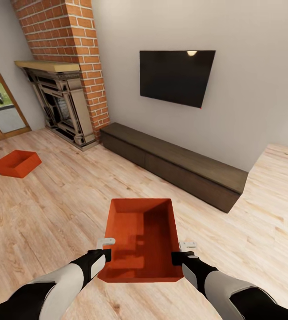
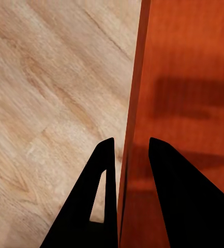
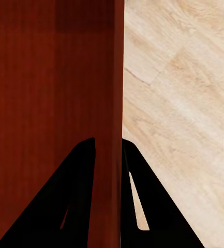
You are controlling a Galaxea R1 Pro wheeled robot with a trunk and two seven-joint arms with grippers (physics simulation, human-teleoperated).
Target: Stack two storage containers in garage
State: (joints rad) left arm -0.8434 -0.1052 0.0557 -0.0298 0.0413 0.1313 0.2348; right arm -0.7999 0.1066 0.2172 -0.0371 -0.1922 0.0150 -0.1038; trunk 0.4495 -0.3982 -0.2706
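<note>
Two pincers hold one orange-red storage container (image 1: 141, 240) between them, above the light wood plank floor (image 1: 50, 209). The left pincer (image 2: 126, 155) is closed down on the container's left wall, one finger inside and one outside; the right pincer (image 3: 109, 147) pinches the right wall the same way. The bin sits level and open-topped, its far end pointing away from the pincers toward a low dark cabinet (image 1: 179, 164) under a black TV (image 1: 175, 76). Well beyond the left pincer, the second container (image 1: 17, 163) lies on the planks near a brick fireplace (image 1: 66, 75).
</note>
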